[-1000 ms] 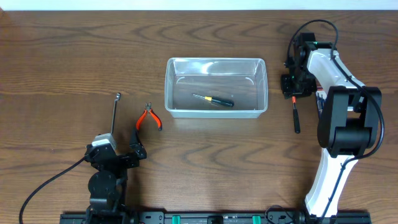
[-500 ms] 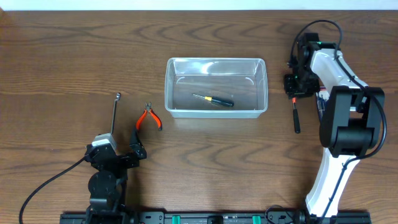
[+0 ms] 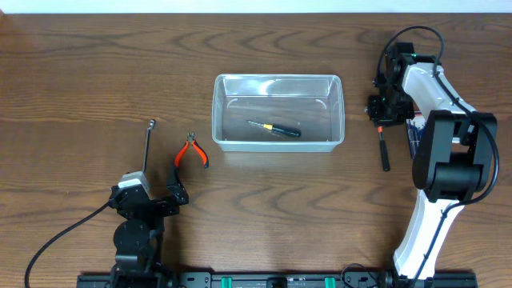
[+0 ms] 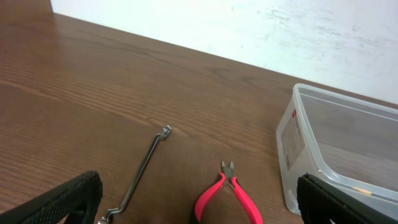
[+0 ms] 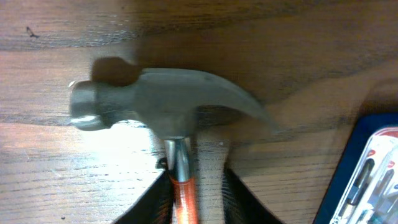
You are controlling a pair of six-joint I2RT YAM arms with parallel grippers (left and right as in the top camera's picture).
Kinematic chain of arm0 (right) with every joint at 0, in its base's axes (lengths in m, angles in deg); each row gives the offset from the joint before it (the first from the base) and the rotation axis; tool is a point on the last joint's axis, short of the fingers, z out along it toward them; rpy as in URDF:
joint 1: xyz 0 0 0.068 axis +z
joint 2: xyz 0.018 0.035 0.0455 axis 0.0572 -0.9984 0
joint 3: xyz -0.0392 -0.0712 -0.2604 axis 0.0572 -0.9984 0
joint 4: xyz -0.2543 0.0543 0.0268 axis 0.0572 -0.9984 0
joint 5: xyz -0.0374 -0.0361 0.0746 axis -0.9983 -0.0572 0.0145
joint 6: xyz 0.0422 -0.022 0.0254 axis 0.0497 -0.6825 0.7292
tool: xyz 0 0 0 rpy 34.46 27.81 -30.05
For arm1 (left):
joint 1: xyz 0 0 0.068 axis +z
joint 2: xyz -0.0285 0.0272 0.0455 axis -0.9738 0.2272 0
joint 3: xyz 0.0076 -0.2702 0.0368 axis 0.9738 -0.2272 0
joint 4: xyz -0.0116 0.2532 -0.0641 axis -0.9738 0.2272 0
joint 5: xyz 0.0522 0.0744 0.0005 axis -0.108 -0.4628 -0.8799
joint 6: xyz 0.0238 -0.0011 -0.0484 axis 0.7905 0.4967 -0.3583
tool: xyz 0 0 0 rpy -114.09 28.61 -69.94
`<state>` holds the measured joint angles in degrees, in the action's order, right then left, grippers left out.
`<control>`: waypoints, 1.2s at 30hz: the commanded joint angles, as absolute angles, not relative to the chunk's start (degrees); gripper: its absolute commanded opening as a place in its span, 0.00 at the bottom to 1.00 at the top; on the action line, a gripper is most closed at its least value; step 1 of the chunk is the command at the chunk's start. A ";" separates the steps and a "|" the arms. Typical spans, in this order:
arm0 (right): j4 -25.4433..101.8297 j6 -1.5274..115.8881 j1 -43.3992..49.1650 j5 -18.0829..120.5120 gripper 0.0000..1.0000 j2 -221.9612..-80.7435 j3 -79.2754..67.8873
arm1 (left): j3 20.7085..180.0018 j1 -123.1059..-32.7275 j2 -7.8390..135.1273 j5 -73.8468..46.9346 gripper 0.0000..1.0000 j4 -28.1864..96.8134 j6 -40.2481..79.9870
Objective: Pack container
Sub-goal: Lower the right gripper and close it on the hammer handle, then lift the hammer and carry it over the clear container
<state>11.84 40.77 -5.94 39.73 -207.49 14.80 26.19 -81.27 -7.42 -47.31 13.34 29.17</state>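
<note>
- The container [image 3: 278, 82] stands at the middle of the counter [image 3: 80, 80], upright, with its long sides running from 9 to 3 o'clock in the overhead view.
- A screwdriver [image 3: 274, 128] with a black and yellow handle lies flat on the container floor, near the wall at 6 o'clock.
- The left tool [image 4: 199, 179] is well above the counter at 7 o'clock from the container. Its fingers [image 4: 62, 199] are spread wide apart and hold nothing.
- Red-handled pliers [image 3: 192, 152] lie on the counter at 8 o'clock from the container, tips towards 12 o'clock.
- A thin metal wrench [image 3: 148, 144] lies just beside the pliers, on their 9 o'clock side, apart from them.
- The right tool [image 5: 195, 176] is at 3 o'clock from the container, clear of its wall. Its fingers are closing on the neck of a hammer [image 5: 161, 102], just below the steel head.
- The hammer's black grip [image 3: 384, 154] extends towards 6 o'clock from the right tool.
- A blue package [image 5: 367, 174] lies near the hammer, on its 3 o'clock side in the right wrist view.
</note>
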 commanded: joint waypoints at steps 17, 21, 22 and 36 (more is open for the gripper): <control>12.24 40.48 -5.61 39.12 0.01 -207.69 14.47 | 24.77 -81.56 -7.77 -47.79 0.98 13.93 29.96; 13.22 40.48 -5.59 39.12 0.01 -207.69 14.49 | 24.77 -81.56 -7.77 -47.79 0.98 13.93 29.96; 13.51 40.48 -5.54 39.12 0.01 -207.69 14.49 | 24.77 -81.56 -7.77 -47.79 0.98 13.93 29.96; 8.41 39.37 -5.43 42.68 0.01 -207.64 26.93 | 24.77 -81.56 -7.77 -47.79 0.98 13.93 29.96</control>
<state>9.33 40.66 -5.83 41.35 -207.69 22.38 26.19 -81.27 -7.42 -47.31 13.32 29.19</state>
